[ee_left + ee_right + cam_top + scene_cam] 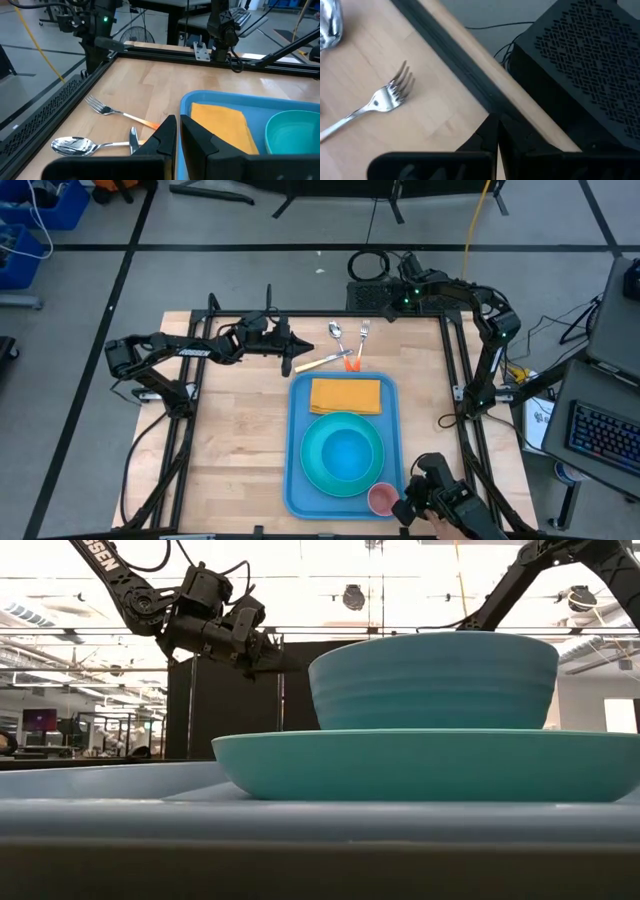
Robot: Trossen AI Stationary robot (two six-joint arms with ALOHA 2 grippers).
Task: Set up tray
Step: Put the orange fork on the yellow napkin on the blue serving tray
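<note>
From the overhead camera I see the tray (296, 480) lying lengthwise in the lower centre of the table (235, 440), its far end just beside the cutlery. On it sit a folded orange napkin (345, 395) toward the top, a turquoise plate (318, 472) with a bowl (346, 447) stacked on it in the middle, and a small pink cup (382, 499) at the lower right corner. My left gripper (303, 343) is in the upper centre of the frame, hovering above the table just off the tray's top left corner, its fingers (167, 135) nearly pressed together with only a thin gap and nothing between them. Just beyond lie a spoon (336, 331) and a fork with orange on them, and a knife. My right gripper (392, 292) sits at the table's top edge, fingers pressed together.
</note>
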